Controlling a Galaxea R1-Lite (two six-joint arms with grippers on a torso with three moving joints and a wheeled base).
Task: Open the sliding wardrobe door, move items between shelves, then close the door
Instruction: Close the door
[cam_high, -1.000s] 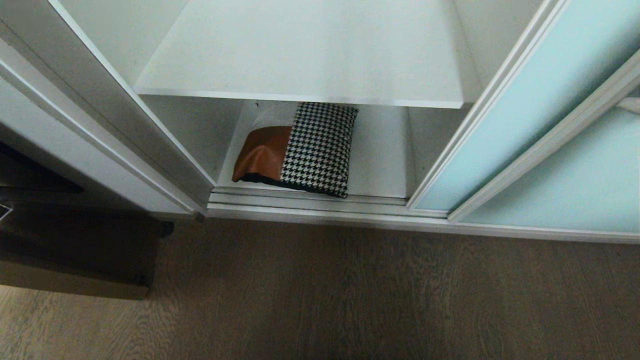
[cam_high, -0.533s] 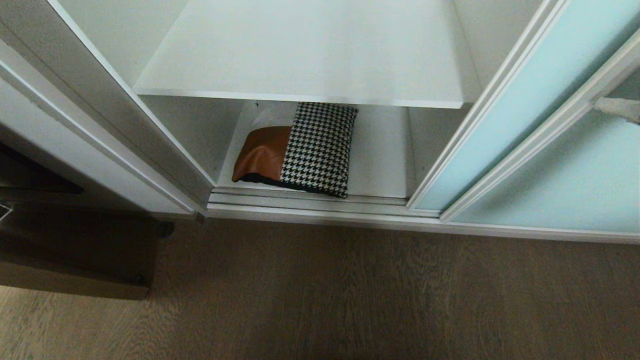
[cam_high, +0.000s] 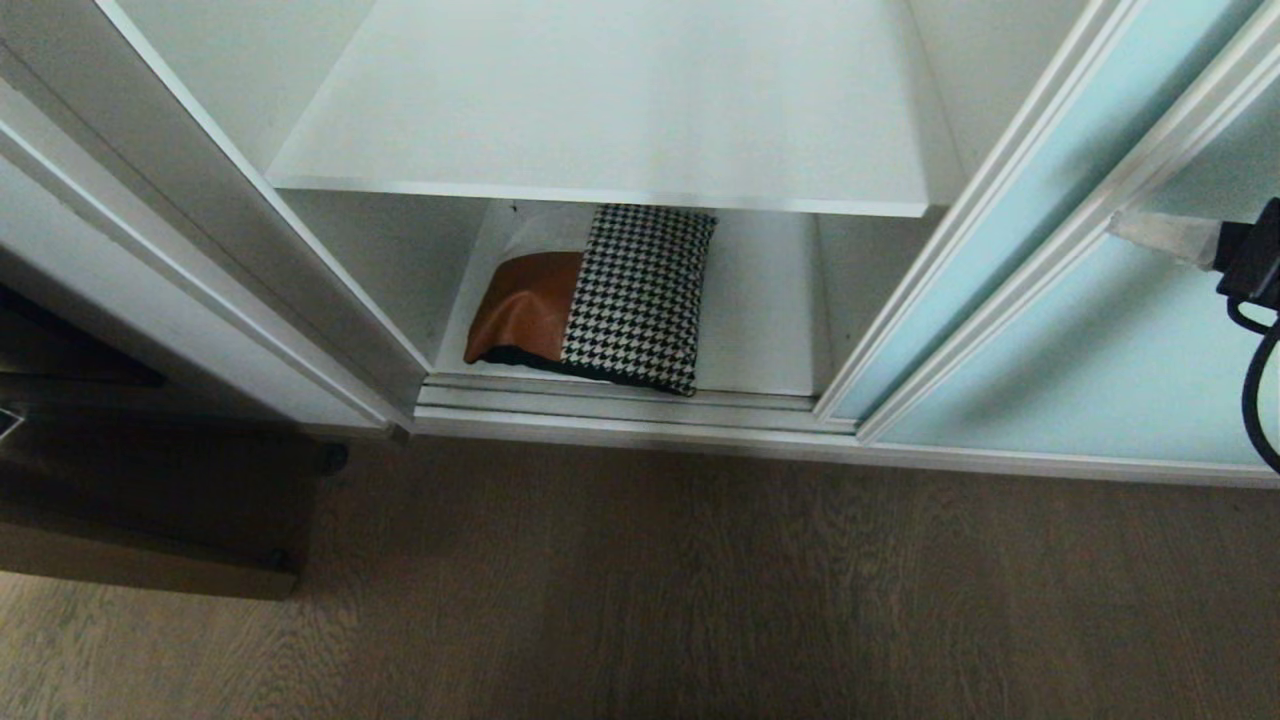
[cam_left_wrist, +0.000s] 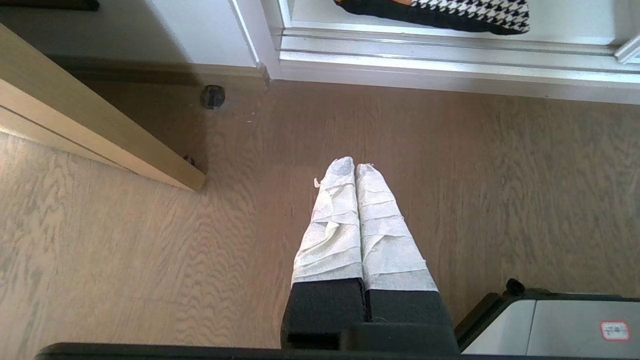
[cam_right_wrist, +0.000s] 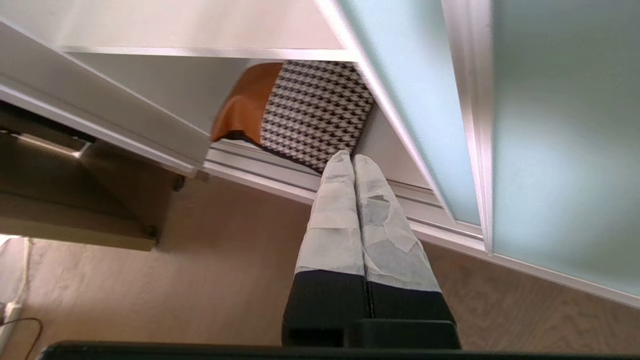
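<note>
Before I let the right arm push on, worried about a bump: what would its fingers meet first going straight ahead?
Probably the patchwork cushion on the bottom shelf, just past the door track; depth is unclear.

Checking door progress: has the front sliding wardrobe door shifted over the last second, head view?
Yes. The sliding wardrobe door has slid left along the bottom track, toward the cushion, which lies unmoved. The right gripper, shut, has come in beside it.

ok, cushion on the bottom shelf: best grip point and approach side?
Take the cushion at its front houndstooth corner, which lies by the door track facing the opening. Come in low from the front: the upper shelf overhangs its back, so a top-down reach looks blocked. It lies flat and soft, so pinching that edge should work. The right claw is shut and would need opening first.
</note>
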